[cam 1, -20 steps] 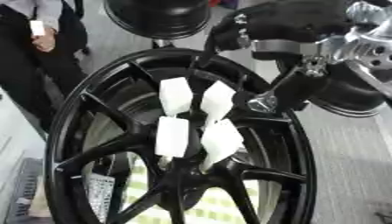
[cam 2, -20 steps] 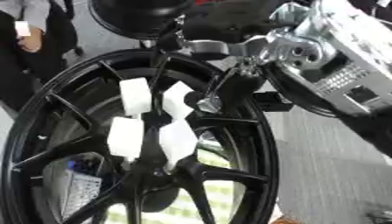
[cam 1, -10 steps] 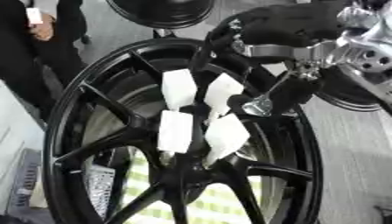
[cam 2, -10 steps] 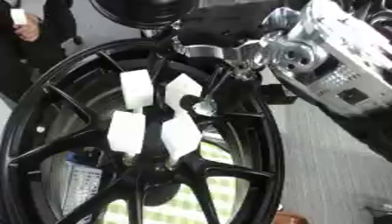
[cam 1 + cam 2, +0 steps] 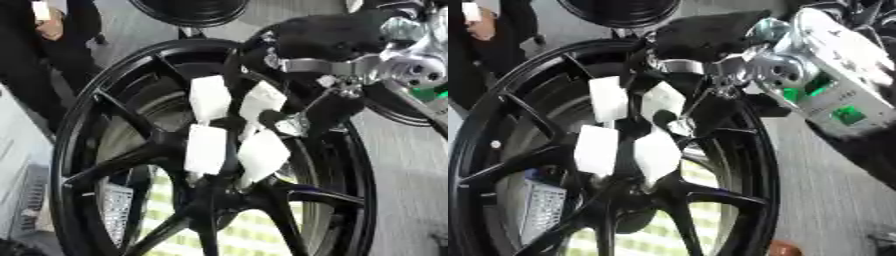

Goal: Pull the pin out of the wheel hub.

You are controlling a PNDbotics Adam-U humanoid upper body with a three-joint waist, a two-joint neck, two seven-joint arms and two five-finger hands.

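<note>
A black multi-spoke wheel hub (image 5: 131, 160) lies face up and fills most of the frame, its rim running from the upper centre down to the lower right. A second dark wheel (image 5: 188, 10) shows at the top centre. The robot's right hand (image 5: 328, 105) enters from the upper right, its dark fingers (image 5: 271, 117) curled in toward the hub's centre. Four white pins (image 5: 208, 97), blocky and tab-like, sit clustered around the hub's centre, two above and two below. The fingers lie against the upper right pin (image 5: 262, 100); whether they pinch it or only touch it cannot be told.

Compared with the frames half a second and one second before, the hand has closed in from the upper right onto the pin cluster, while all four pins stay seated. The extraction therefore appears not yet begun: the hand is judged to be at the grasping stage. The left hand is out of view.
</note>
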